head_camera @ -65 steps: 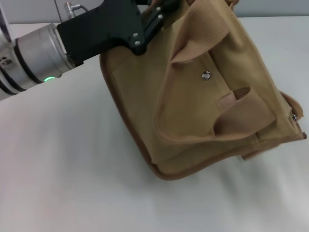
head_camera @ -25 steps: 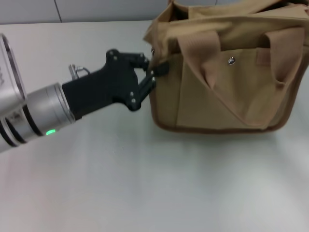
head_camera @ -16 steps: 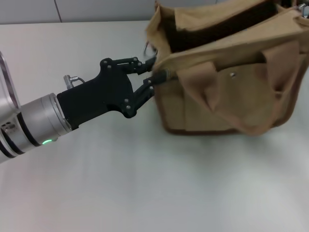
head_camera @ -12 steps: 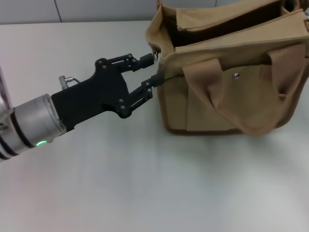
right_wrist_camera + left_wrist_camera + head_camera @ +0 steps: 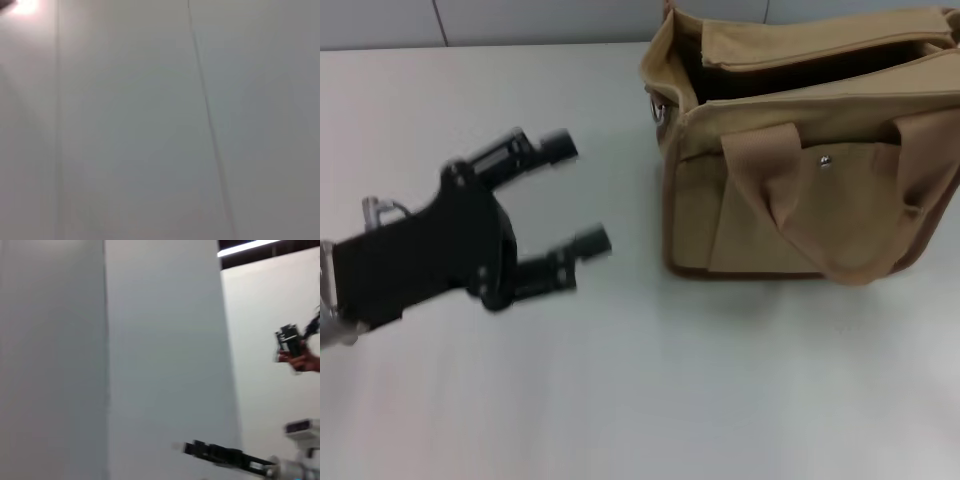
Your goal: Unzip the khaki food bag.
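Note:
The khaki food bag point(image 5: 820, 150) stands upright at the right of the head view, a boxy tan canvas tote with brown piping. Its top gapes open, showing a dark inside. A wide fabric handle point(image 5: 800, 215) droops over the front, beside a silver snap point(image 5: 826, 160). A metal ring point(image 5: 658, 108) shows at its left end. My left gripper point(image 5: 575, 195) is open and empty, off to the left of the bag and apart from it, over the table. My right gripper is out of the head view.
The pale grey table point(image 5: 640, 400) runs around the bag. A grey wall strip point(image 5: 520, 20) lies along the far edge. The left wrist view shows grey wall panels point(image 5: 150, 360); the right wrist view shows a plain grey surface point(image 5: 160, 120).
My left gripper let go of the bag's left end, opened wide and drew back to the left and toward me. The bag settled upright with its top open.

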Controlling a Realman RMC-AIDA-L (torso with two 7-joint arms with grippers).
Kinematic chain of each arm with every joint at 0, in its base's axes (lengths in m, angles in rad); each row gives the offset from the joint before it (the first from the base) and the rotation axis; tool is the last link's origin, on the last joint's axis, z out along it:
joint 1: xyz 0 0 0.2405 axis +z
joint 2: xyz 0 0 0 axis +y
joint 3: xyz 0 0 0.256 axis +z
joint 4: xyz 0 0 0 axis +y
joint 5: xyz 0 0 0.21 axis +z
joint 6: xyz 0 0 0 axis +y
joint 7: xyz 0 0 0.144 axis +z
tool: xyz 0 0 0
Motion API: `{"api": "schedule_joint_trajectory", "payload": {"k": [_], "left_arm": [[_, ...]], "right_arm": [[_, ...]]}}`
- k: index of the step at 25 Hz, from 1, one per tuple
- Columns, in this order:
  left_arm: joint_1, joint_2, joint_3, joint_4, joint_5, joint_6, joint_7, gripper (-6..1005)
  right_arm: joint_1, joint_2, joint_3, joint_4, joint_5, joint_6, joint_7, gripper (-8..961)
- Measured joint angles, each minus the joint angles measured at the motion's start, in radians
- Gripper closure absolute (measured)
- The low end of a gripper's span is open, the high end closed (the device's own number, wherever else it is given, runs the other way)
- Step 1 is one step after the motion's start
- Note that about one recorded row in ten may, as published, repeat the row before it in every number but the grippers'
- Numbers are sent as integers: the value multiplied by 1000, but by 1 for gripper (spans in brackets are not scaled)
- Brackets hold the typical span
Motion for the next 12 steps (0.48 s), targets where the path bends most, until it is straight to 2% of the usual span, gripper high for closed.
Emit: {"api": "schedule_joint_trajectory", "payload": {"k": [2,4,6,9,12], "left_arm": [[-7,10,7,7,60,26,-39,202],[-18,12,6,20,136,38,-76,196],[-34,5,1,37,231,41,-125,190],[-43,-3,-3,41,284,31,-146,180],[-43,-3,-3,41,284,31,-146,171]], "right_arm": [[-24,-3,-6,-21,-60,-77,43,347],[-43,-6,-10,-60,-179,-170,75,281],[-49,-4,-14,-106,-329,-249,85,209],[-40,2,-14,-132,-564,-285,81,101],[-30,3,-14,-126,-633,-284,75,102]]}}
